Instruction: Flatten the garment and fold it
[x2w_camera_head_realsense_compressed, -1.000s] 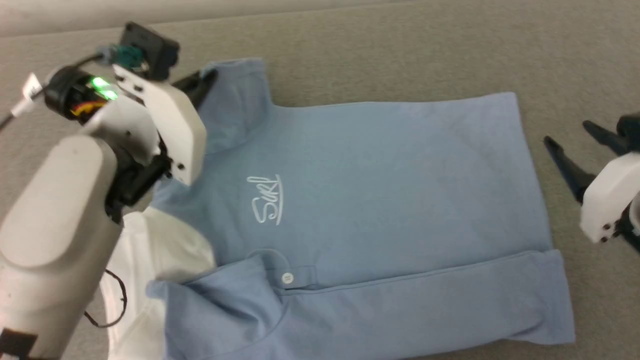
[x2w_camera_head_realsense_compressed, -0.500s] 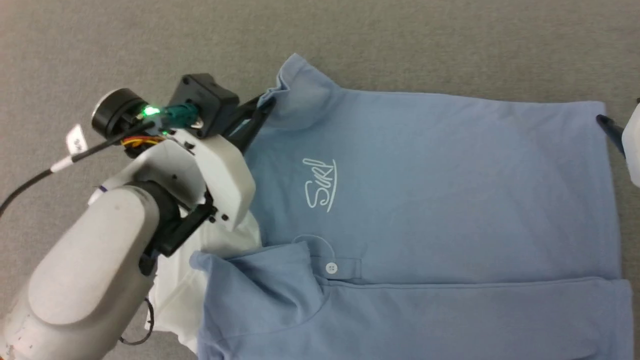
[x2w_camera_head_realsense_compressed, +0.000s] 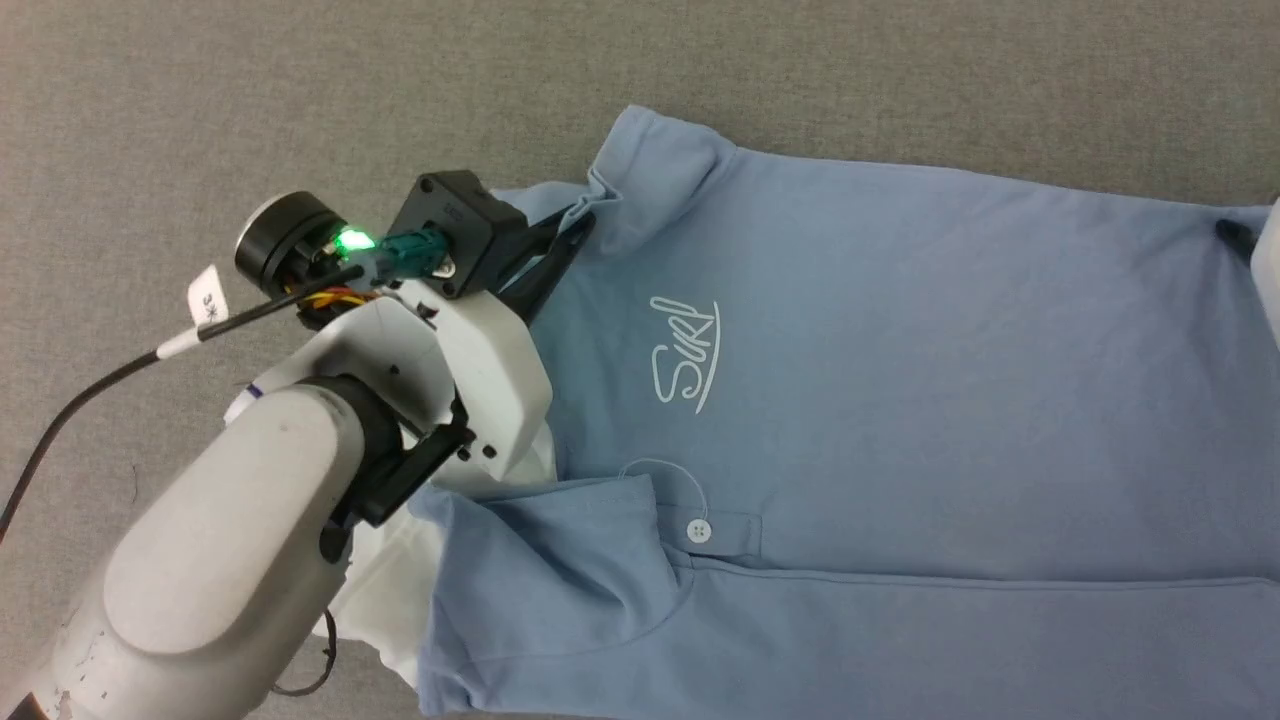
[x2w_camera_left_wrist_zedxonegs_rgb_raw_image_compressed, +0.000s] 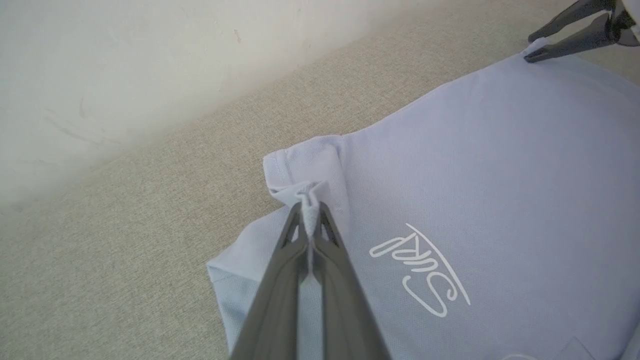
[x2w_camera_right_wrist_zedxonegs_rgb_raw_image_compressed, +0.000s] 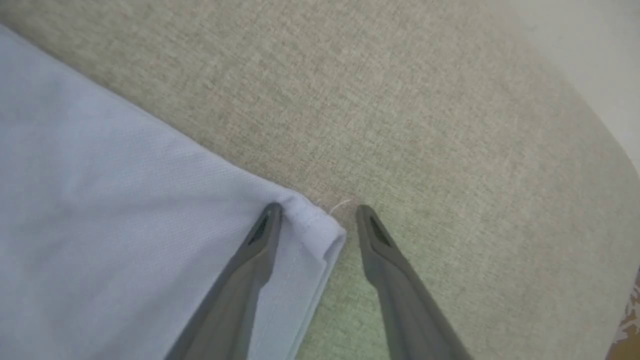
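I note a soft blue knit garment (x2w_camera_head_realsense_compressed: 900, 350) with a white script logo (x2w_camera_head_realsense_compressed: 685, 350) reading roughly "Surf". Left pincer (x2w_camera_left_wrist_zedxonegs_rgb_raw_image_compressed: 310, 207) clamps its bunched sleeve (x2w_camera_left_wrist_zedxonegs_rgb_raw_image_compressed: 305, 167). Right pincer (x2w_camera_right_wrist_zedxonegs_rgb_raw_image_compressed: 317, 212) stands apart, astride the hem corner (x2w_camera_right_wrist_zedxonegs_rgb_raw_image_compressed: 320, 237).

A grey-beige woven surface (x2w_camera_head_realsense_compressed: 200, 100) carries a light blue polo shirt (x2w_camera_head_realsense_compressed: 950, 350), spread front up with its white logo (x2w_camera_head_realsense_compressed: 685, 352) showing; the shirt's near long side is folded over onto its front.
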